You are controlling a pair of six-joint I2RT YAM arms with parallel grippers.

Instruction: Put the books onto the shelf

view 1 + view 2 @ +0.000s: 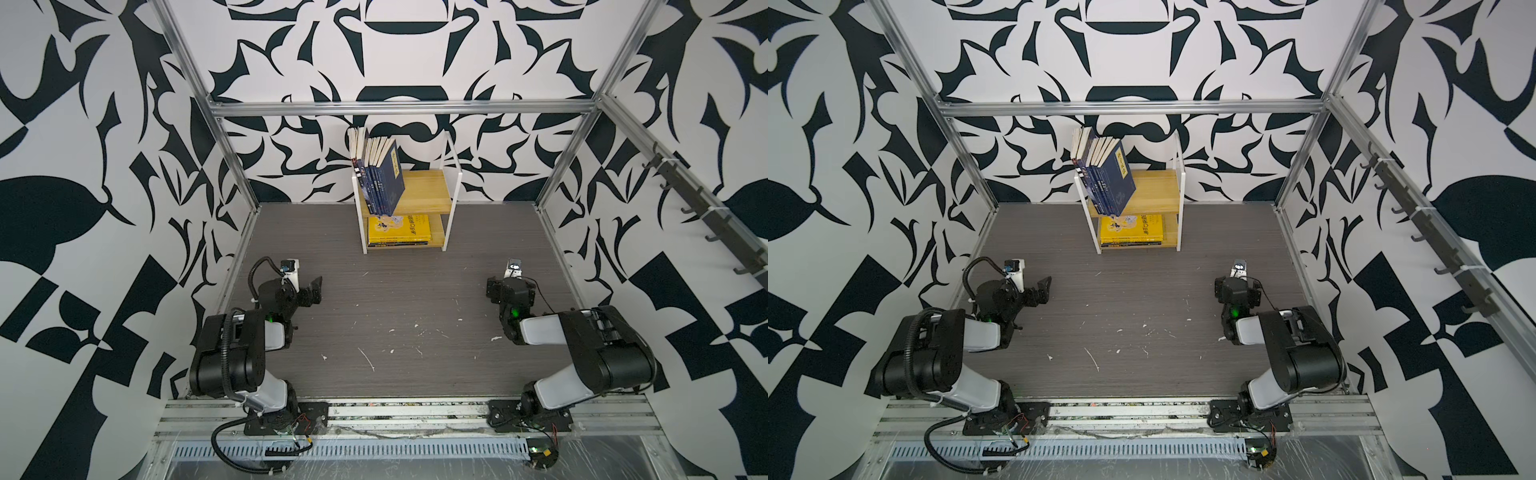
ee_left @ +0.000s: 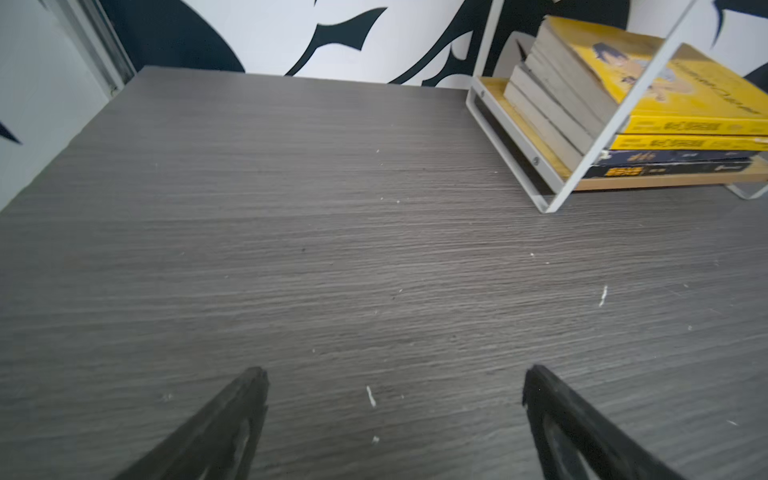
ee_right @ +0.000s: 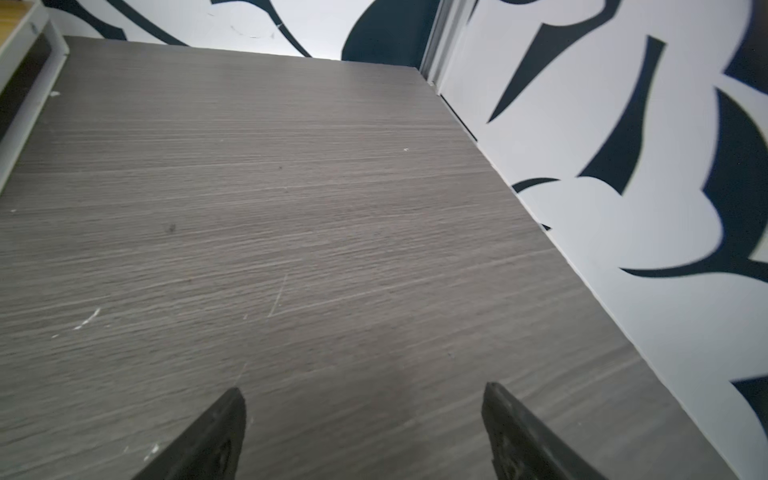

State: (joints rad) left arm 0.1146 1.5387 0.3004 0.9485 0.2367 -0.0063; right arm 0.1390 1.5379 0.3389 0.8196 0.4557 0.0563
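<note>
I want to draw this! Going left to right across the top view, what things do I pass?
left gripper → shelf, with the books on it → right gripper

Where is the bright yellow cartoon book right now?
In both top views the yellow cartoon book lies flat atop a stack on the lower board of the shelf, at the far middle of the table, just under the leaning navy books.

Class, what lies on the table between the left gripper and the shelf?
Just bare table with white flecks, from the left gripper to the shelf; the left wrist view shows it.
</note>
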